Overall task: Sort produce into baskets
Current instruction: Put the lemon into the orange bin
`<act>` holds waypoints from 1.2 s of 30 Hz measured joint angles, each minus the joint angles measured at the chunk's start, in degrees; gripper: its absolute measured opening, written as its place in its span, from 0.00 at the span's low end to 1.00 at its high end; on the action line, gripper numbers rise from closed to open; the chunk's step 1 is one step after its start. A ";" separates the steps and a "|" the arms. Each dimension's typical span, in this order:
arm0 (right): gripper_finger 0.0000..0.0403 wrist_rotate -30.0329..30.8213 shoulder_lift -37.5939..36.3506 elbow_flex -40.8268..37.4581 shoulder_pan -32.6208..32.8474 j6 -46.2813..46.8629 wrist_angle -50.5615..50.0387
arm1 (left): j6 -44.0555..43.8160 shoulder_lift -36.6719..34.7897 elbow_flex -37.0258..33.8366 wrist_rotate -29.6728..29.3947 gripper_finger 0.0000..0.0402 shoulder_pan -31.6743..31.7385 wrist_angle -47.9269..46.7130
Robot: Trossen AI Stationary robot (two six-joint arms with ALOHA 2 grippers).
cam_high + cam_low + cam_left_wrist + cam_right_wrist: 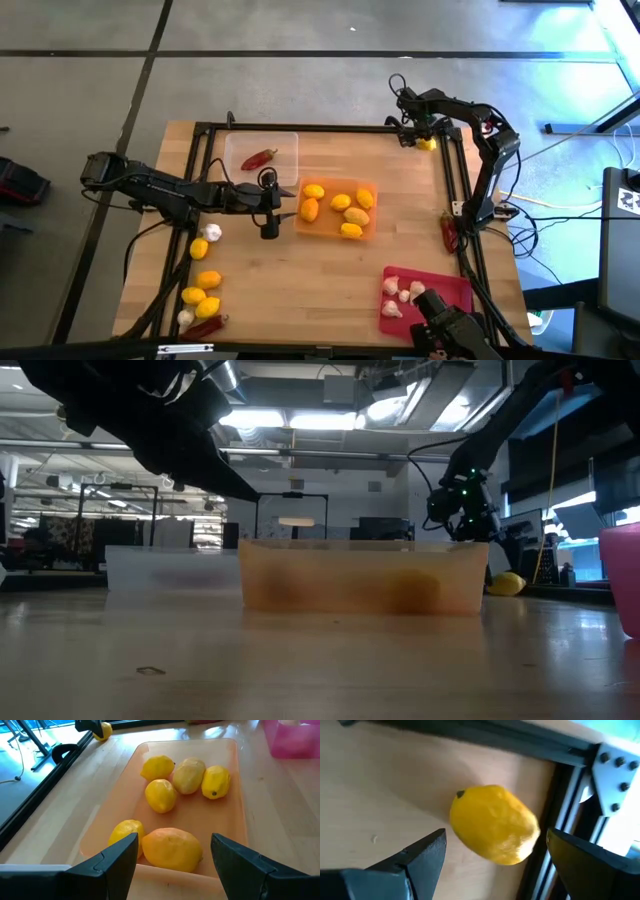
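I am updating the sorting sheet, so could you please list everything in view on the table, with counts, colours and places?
Orange tray: one, table centre, holding six yellow lemons.
Clear tray: one, far side left of centre, holding one dark red chili.
Red-pink tray: one, near right corner, holding whitish garlic bulbs, about four.
Loose lemons: four, yellow, near left edge.
Loose garlic: two, whitish, left edge.
Loose chilies: two, dark red, near left corner and right edge.
Lone lemon: one, yellow, far right corner.
Left gripper: fingers open, beside the orange tray.
Right gripper: fingers open around the lone lemon.
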 joint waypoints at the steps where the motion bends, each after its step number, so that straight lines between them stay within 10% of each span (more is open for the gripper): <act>1: 0.83 -0.70 0.05 -0.19 -0.33 -0.46 0.08 | 0.00 0.00 -0.02 0.01 0.61 0.00 0.00; 10: 0.80 -2.74 0.09 -0.30 -1.05 -3.29 1.56 | -0.01 0.00 -0.02 0.00 0.61 0.00 -0.02; 22: 0.47 -4.51 0.02 -0.26 -0.89 -9.13 2.14 | -0.02 -0.01 -0.02 0.01 0.61 0.00 -0.03; 36: 0.45 -6.20 -4.68 -0.33 1.12 -12.03 0.20 | -0.48 -0.01 0.00 0.00 0.61 0.00 -0.02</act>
